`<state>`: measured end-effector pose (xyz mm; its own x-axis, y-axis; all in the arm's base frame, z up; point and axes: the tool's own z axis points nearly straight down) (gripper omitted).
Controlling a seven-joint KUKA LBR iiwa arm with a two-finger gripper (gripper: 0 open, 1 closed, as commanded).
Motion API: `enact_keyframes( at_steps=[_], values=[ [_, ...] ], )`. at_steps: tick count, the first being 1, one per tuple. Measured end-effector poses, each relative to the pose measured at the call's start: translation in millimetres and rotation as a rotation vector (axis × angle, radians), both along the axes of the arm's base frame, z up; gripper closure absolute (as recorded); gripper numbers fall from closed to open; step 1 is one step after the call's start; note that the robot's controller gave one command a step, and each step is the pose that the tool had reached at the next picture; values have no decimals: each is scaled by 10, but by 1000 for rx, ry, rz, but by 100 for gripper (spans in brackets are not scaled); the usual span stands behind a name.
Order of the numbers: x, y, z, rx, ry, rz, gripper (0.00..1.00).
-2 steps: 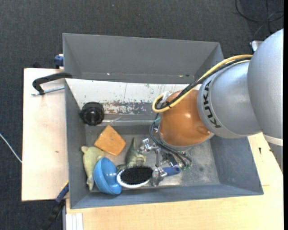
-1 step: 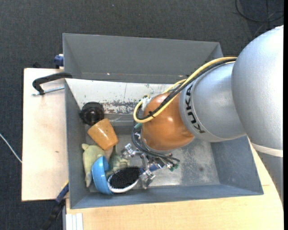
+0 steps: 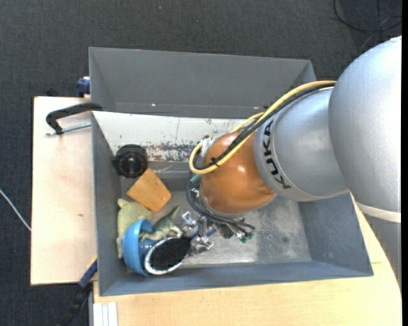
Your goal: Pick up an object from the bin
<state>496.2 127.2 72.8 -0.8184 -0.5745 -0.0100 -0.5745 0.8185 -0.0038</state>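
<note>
Grey bin floor: fingers low, just beside black oval brush; released or clenched, cannot tell.

Orange-covered wrist low beside brush, near orange wedge.

A dark charcoal carpet covers the floor above and to the left of the grey metal bin. Its short pile is finely speckled and uniform in tone. In the top right corner, black cables curl in loops across the carpet. Near the left edge, a thin white cord runs slantwise over the same dark floor. The light is even and soft, so the carpet looks equally dim and matt above the bin and beside it, and the white cord stands out clearly against it.
</note>
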Motion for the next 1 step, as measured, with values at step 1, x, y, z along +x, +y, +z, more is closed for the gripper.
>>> enact_keyframes(
  at_steps=[1],
  values=[
    [1,142,1577,3,-3,-24,100]
  ],
)
